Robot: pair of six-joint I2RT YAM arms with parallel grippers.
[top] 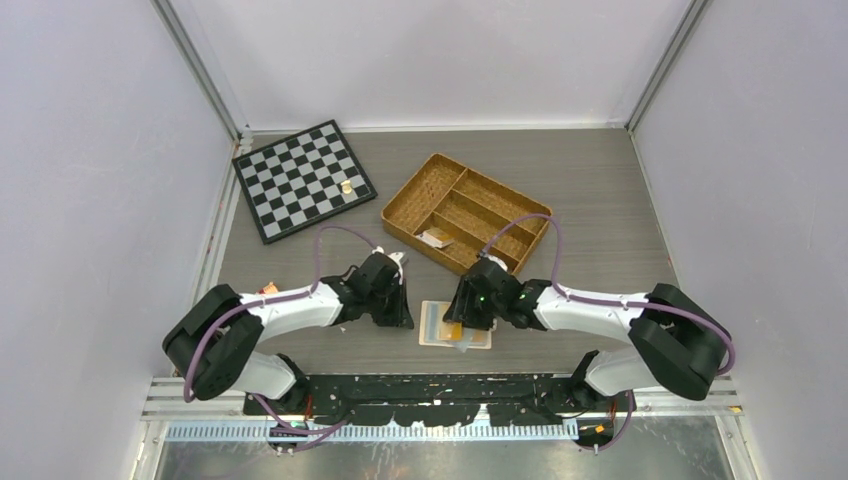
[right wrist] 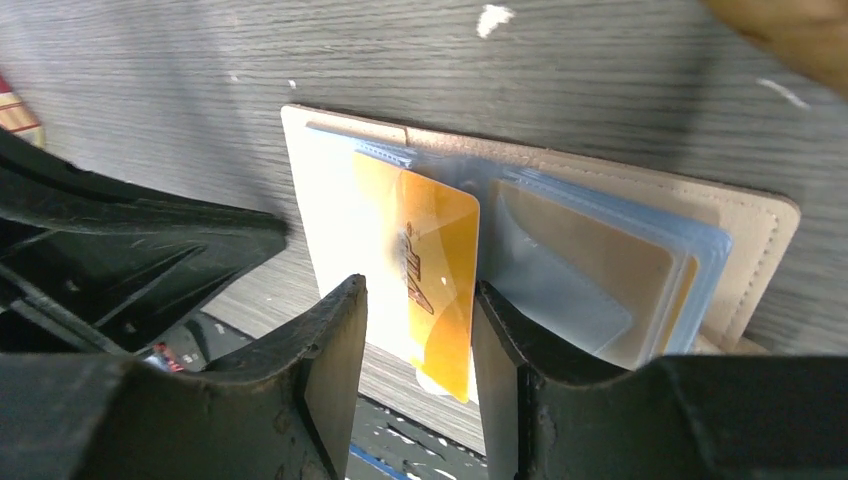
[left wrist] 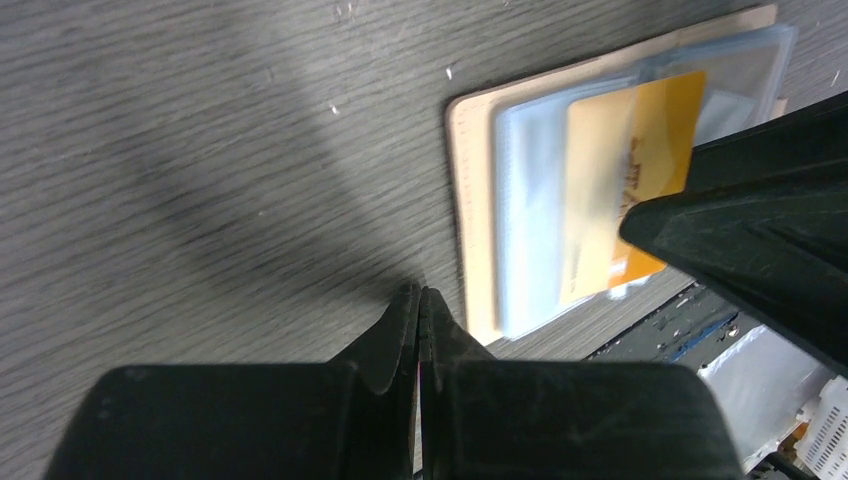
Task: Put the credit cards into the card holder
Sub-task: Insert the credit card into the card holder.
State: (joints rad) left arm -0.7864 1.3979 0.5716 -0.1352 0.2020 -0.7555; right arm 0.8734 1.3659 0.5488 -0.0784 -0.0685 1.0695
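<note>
The peach-beige card holder [top: 432,325] lies open on the table between my two grippers, its clear sleeves facing up. It also shows in the left wrist view [left wrist: 470,200] and the right wrist view [right wrist: 760,230]. An orange credit card [right wrist: 435,270] lies partly inside a sleeve, its right end sticking out over the wallet's middle; it shows in the left wrist view too [left wrist: 625,170]. My right gripper [right wrist: 415,325] is open, its fingers on either side of the card's free end. My left gripper [left wrist: 421,300] is shut, just left of the wallet. I see no blue-teal card.
A wicker divided tray [top: 465,213] with a small packet [top: 437,238] stands behind the wallet. A checkerboard [top: 303,180] with a small gold piece [top: 346,186] lies at the back left. The table's front edge and black rail [top: 430,390] run just in front of the wallet.
</note>
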